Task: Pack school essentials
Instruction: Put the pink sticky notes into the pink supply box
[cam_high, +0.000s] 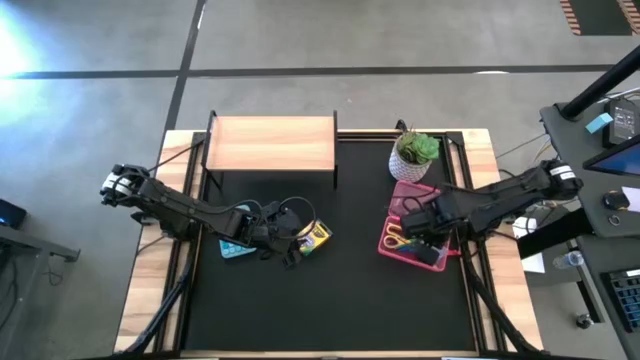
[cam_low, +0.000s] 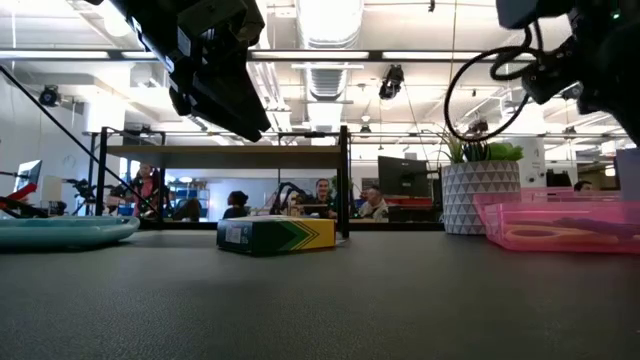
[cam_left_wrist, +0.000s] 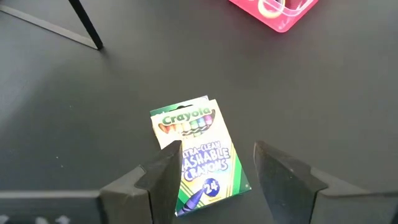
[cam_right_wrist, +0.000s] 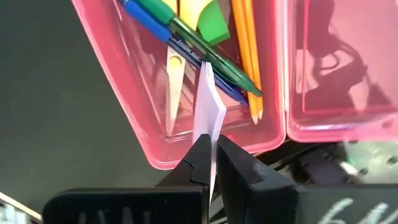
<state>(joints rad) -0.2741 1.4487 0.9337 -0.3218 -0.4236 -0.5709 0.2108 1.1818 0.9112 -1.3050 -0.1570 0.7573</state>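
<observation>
An open pink case (cam_high: 385, 245) lies at the table's right. It holds orange pencils (cam_right_wrist: 245, 56), a green pen (cam_right_wrist: 211, 53), a blue pen (cam_right_wrist: 142, 15), scissors (cam_right_wrist: 174, 74) and a green eraser (cam_right_wrist: 212, 23). My right gripper (cam_right_wrist: 210, 146) hangs over the case, shut on a thin white paper piece (cam_right_wrist: 208, 99). A crayon box (cam_left_wrist: 196, 149) lies flat on the black mat left of the middle. My left gripper (cam_left_wrist: 217, 168) hovers open above it, one finger on either side of its lower half, touching nothing. My right gripper pinches one end of the white paper piece (cam_right_wrist: 208, 132) between its two fingers, which point down from above. The piece sticks out past the fingertips toward the pens in the case. Whether its free end (cam_right_wrist: 206, 68) touches them I cannot tell.
A potted plant (cam_high: 415, 152) stands just behind the case. A wooden shelf (cam_high: 270, 143) stands at the far left of the table. A teal plate (cam_high: 237, 250) lies under my left arm. The case's lid (cam_right_wrist: 336, 74) lies open beside its tray.
</observation>
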